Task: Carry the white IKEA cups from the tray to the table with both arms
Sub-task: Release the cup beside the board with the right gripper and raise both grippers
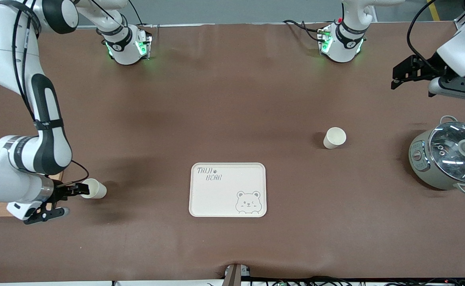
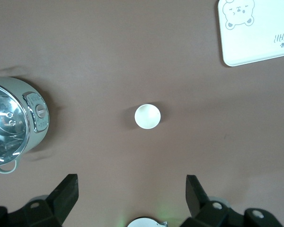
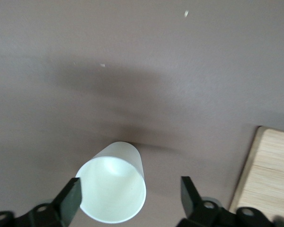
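Right gripper (image 1: 63, 194) stands spread around the cup (image 1: 93, 188) just set on the table (image 1: 232, 99) beside the empty tray (image 1: 227, 190), left gripper (image 1: 405, 75) waits wide above the other cup (image 1: 334, 138); next move: lift clear without tipping.

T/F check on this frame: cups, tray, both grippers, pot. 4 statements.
1. The tray holds no cups. True.
2. The right gripper is shut on a cup. False: its fingers stand open on either side of the cup at the right arm's end of the table.
3. The other cup sits in the pot. False: it stands on the table between tray and pot.
4. The left gripper is open, holding nothing. True.
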Controlling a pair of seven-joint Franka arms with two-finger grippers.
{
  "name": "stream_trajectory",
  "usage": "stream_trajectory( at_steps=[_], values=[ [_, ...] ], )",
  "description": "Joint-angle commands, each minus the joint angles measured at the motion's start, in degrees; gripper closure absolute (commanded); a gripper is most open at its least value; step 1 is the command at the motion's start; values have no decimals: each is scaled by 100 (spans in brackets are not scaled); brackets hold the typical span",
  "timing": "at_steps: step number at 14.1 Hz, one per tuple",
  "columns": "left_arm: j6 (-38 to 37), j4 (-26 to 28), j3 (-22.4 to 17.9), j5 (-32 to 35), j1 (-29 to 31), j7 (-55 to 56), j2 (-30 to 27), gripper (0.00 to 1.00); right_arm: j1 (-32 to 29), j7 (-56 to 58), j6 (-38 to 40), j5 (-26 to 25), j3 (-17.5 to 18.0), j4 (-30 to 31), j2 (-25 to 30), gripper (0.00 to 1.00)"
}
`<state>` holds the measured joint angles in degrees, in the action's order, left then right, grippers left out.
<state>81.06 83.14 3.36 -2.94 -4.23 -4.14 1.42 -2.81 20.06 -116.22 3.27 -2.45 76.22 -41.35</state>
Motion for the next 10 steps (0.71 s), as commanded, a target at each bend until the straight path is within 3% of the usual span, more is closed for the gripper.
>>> stream_trajectory(
  at_steps=[1, 10],
  values=[
    [111, -17, -143, 30, -8, -175, 16, 0, -27, -142, 195, -10, 43, 130, 556, 0],
    [454, 1, -143, 136, 36, -183, 34, 0, 70, -1961, 1768, -2, 87, 157, 2041, 0]
  ],
)
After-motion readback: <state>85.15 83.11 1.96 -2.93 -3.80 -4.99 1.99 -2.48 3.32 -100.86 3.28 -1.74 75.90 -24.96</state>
